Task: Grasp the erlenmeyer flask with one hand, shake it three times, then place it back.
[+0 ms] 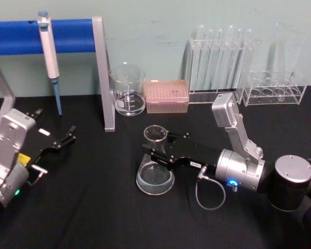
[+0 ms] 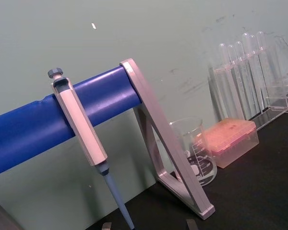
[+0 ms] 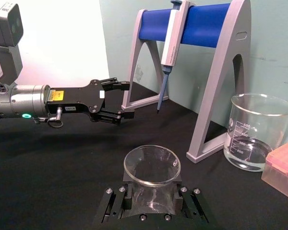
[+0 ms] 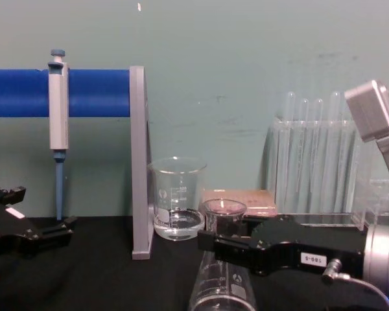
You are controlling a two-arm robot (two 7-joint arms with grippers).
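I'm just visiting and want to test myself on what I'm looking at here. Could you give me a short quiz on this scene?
1. True or false: the right gripper has its jaws closed around the neck of the erlenmeyer flask.
2. Which item hangs on the blue bar stand? A) the beaker B) the pipette C) the pink tip box
3. Fill in: the left gripper sits apart from the flask with its jaws ____.

Key
1. True; the flask's base still looks set on the black table.
2. B, the pipette; the beaker and pink tip box stand on the table.
3. open
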